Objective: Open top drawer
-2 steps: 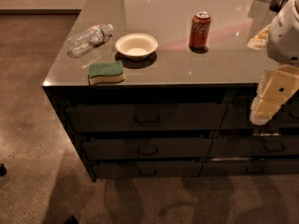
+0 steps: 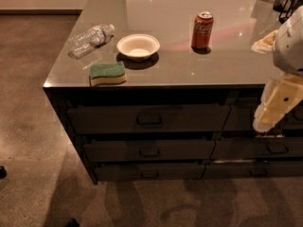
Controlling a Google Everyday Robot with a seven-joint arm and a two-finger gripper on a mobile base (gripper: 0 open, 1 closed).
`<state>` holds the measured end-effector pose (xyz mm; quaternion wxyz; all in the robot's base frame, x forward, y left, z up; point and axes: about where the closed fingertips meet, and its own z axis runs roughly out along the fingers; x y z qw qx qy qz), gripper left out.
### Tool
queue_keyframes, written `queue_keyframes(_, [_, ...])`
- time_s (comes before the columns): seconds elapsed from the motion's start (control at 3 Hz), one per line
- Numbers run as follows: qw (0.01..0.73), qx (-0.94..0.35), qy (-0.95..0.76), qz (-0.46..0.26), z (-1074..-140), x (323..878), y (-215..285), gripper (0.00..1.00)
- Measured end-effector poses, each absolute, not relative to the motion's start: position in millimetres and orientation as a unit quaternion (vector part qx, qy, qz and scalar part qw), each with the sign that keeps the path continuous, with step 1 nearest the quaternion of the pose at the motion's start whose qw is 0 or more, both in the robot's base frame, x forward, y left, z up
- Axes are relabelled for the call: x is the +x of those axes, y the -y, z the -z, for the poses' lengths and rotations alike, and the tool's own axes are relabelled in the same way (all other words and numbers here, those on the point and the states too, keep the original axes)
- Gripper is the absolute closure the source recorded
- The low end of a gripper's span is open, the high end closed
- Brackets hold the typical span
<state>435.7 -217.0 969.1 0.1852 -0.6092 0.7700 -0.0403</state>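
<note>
The top drawer (image 2: 189, 118) sits in the middle of the frame just under the surface (image 2: 227, 70). Its front looks flush and shut, so opening has not begun. Its handle (image 2: 149, 120) is untouched. The gripper (image 2: 266, 119) hangs at the right edge of the frame, in front of the neighbouring drawers (image 2: 258, 148) and well apart from that handle. It is open and holding nothing. Reaching the handle, gripping it and pulling are all left to do. Above, a sponge (image 2: 108, 73) and a bowl (image 2: 138, 46) lie on the surface.
</note>
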Motion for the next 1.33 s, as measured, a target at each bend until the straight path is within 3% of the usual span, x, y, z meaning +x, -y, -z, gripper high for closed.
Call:
queue_keyframes(1.0, [0.175,-0.646,-0.743,-0.007,-913.1,437.9,202.5,0.0])
queue_keyframes(1.33, [0.154,-0.658,-0.735,-0.055,-817.2,457.0,164.6,0.0])
